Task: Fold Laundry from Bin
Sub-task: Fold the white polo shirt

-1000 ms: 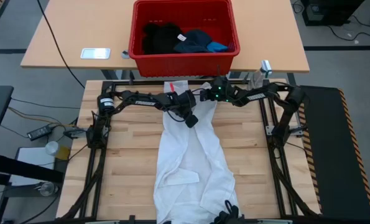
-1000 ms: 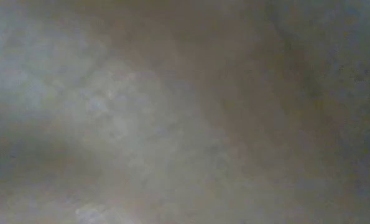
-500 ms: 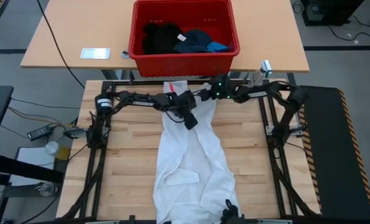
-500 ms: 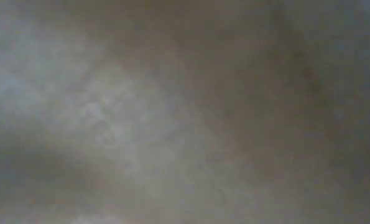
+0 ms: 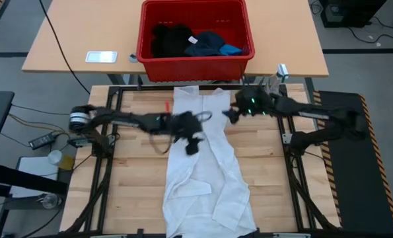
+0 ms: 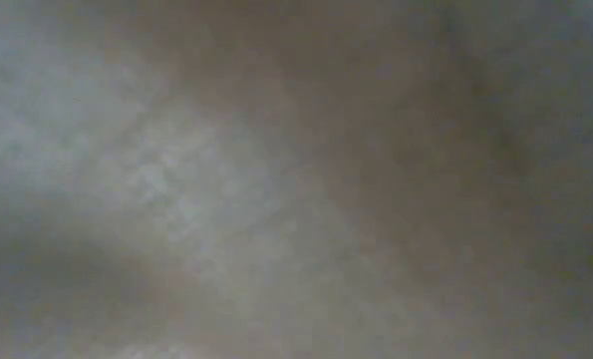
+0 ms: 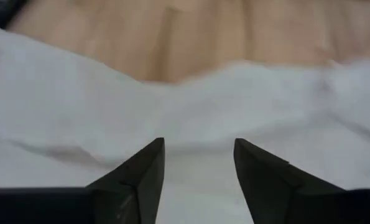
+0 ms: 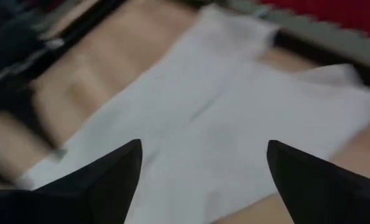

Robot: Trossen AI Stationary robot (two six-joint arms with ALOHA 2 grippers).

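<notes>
Over the white garment, far half of the table:
Left gripper point(image 5: 191, 135): fingers point(image 7: 141, 177) apart, nothing between them, above the cloth's left part.
Right gripper point(image 5: 228, 116): fingers point(image 8: 107, 180) spread wide, holding nothing, at the cloth's right edge.
White garment point(image 5: 206, 175): spread lengthwise on the wooden table point(image 5: 130, 185), from the far edge to the near edge.
Bin point(image 5: 195, 63): red, on the tan table beyond; contains the black garment point(image 5: 170, 38), navy garment point(image 5: 206, 43) and blue garment point(image 5: 232, 49).
Low view: covered, nothing legible.
</notes>
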